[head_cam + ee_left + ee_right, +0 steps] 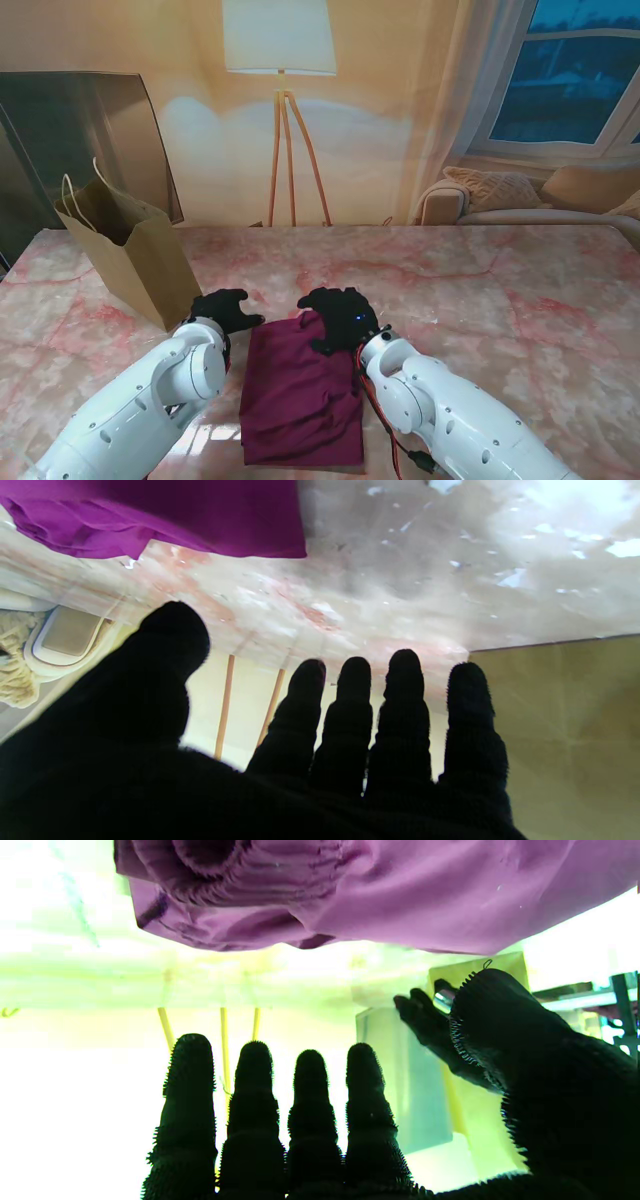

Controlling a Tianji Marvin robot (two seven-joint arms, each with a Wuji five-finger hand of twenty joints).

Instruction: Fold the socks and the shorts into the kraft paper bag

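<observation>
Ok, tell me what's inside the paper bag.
The paper bag stands upright with its mouth open, but the stand view shows only its outer walls and rim. Its inside is hidden, so I cannot tell whether anything is in it.

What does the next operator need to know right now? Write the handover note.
Left robot hand: open, holding nothing, at the far left corner of the shorts.
Right robot hand: open, over the shorts' far edge.
Shorts: lying on the table, folded into a rough rectangle, between both arms.
Paper bag: upright, open, left of the shorts.
Socks: not visible.
Left: get the shorts into the bag; find the socks.
</observation>
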